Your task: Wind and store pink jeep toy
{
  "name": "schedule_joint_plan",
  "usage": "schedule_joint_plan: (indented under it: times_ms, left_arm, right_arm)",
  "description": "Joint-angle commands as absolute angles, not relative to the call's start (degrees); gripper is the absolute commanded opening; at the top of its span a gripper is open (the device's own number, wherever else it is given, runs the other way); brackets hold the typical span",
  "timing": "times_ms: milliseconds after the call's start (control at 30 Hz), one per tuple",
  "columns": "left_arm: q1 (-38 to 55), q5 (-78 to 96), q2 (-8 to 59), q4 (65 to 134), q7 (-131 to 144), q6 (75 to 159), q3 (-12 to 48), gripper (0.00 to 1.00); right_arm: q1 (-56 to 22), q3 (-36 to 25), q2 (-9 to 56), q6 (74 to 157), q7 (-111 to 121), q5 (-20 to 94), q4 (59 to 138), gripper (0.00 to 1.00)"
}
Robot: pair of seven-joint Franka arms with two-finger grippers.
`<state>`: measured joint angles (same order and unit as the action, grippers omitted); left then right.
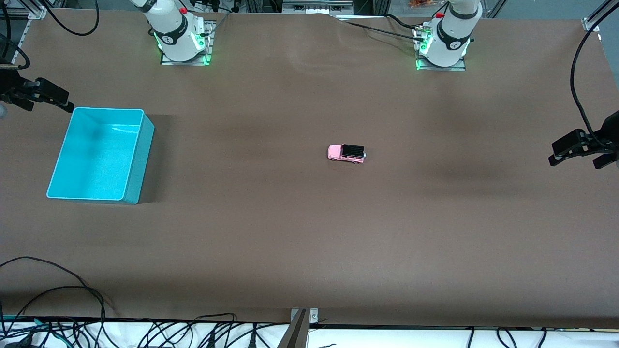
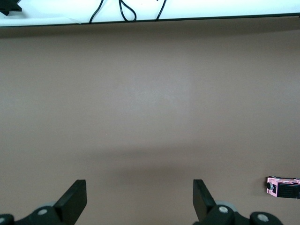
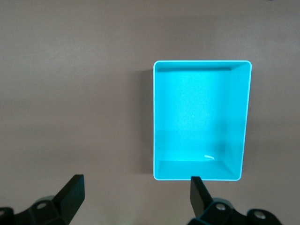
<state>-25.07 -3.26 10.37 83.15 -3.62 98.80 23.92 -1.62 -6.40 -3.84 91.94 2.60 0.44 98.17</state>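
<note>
- start of the job, by the look of it — neither arm has gone to the toy, and nothing is held.
- pink jeep toy [image 1: 346,153] stands on its wheels on the bare brown table [image 1: 309,251], about midway between the two arms' ends, well apart from the turquoise bin [image 1: 138,159]. its black roof faces up; the pink bonnet points toward the right arm's end.
- turquoise bin sits toward the right arm's end of the table, open side up, and nothing shows inside it in the right wrist view [image 3: 161,122].
- left gripper [image 1: 580,151] hangs over the table at the left arm's end, fingers spread wide apart with nothing between them; its wrist view shows both finger tips [image 2: 75,199] over bare table and the jeep [image 2: 282,187] off at the frame's margin.
- right gripper [image 1: 41,96] hangs just beside the bin's corner nearest the bases, fingers likewise wide apart and empty; its wrist view looks straight down on the bin.
- step in hand, as i judge it: the approach before any grasp — winding has not begun.
- next move calls for one gripper to travel over to the jeep and come down square over its narrow body, closing on the sides rather than the roof. the toy is small and on wheels, so a glancing touch could roll it away.
- winding likely means pressing it down and drawing it backward along the table — then it goes in the bin.
</note>
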Motion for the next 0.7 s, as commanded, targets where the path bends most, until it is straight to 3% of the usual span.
schedule_joint_plan:
  times_ms: [0, 666]
  left_arm:
    - [-25.4, -1.67, 9.58, 83.76, -4.92, 98.09, 23.99, 1.0]
    - [-25.31, -1.76, 9.58, 83.76, -4.75, 98.09, 24.08, 1.0]
  right_arm:
    - [-1.58, -6.33, -3.69, 91.05, 3.16, 0.88, 97.29, 1.0]
    - [-1.41, -6.5, -2.9, 90.79, 2.81, 0.44, 96.94, 1.0]
